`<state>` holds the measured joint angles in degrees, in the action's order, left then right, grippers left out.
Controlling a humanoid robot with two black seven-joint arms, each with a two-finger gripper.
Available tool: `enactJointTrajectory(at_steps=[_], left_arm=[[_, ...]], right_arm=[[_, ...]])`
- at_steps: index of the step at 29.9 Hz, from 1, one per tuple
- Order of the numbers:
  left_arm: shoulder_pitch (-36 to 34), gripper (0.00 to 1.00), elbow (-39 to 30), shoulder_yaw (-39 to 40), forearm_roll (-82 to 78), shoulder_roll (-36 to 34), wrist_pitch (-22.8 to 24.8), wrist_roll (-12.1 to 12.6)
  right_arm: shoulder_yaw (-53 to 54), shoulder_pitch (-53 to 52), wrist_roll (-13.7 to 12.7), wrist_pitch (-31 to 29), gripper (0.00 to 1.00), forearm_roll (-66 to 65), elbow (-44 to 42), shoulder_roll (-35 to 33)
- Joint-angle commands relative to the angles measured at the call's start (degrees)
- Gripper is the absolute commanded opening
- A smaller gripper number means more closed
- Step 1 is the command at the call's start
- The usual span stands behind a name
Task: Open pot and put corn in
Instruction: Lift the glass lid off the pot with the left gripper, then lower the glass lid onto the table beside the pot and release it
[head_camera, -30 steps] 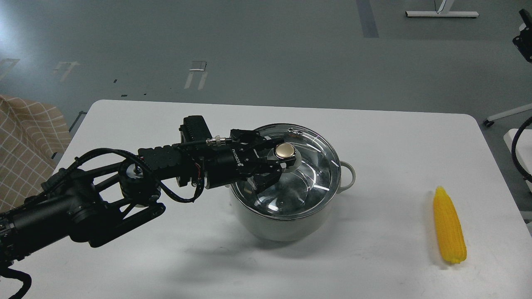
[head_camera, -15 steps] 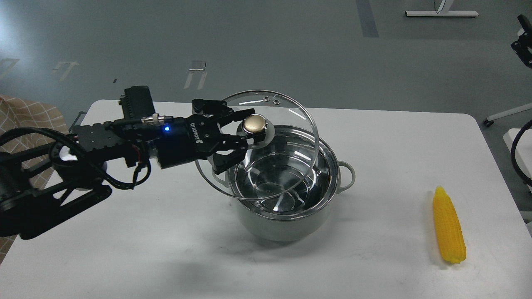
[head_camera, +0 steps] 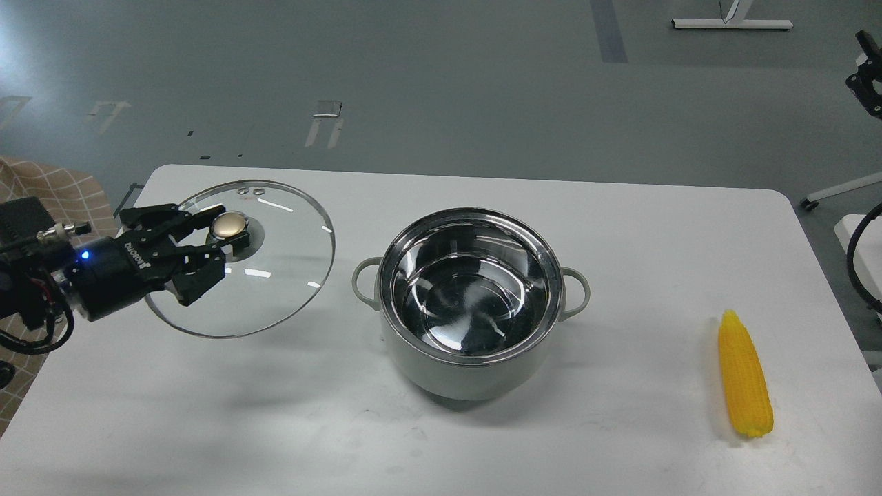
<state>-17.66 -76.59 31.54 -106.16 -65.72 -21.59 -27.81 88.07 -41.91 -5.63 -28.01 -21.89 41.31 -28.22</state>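
The pale grey-green pot (head_camera: 441, 368) stands open in the middle of the white table, its shiny steel inside empty. My left gripper (head_camera: 217, 244) is shut on the gold knob of the clear glass lid (head_camera: 275, 275) and holds the lid in the air over the table's left part, well left of the pot. The yellow corn (head_camera: 744, 375) lies on the table at the right, pointed end away from me. My right gripper is out of view; only dark arm parts (head_camera: 867, 83) show at the right edge.
The white table (head_camera: 620, 227) has its right edge close to the corn. A checked beige cloth (head_camera: 41, 186) lies beyond the table's left edge. Grey floor lies behind.
My left gripper lifted the lid off the pot and carried it left, from above the pot to over the table's left side. The pot and corn have not moved.
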Motion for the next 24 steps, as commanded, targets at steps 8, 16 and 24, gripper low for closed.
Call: enactJointTrajectory(at_steps=[8, 16, 24], left_arm=[[3.2, 0.28, 16.3, -0.3, 3.8, 9.5, -1.3, -0.2], [3.9, 0.28, 18.5, -2.8, 3.9, 13.0, -1.4, -0.2], [4.0, 0.37, 18.8, -3.2, 3.9, 13.8, -1.4, -0.2]], right_arm=[[-0.1, 0.1, 0.0, 0.0, 1.00, 0.0, 0.0, 0.1], [-0.1, 0.1, 0.0, 0.0, 1.00, 0.0, 0.0, 0.0], [-0.2, 0.8, 0.0, 0.0, 1.00, 0.0, 0.1, 0.1]])
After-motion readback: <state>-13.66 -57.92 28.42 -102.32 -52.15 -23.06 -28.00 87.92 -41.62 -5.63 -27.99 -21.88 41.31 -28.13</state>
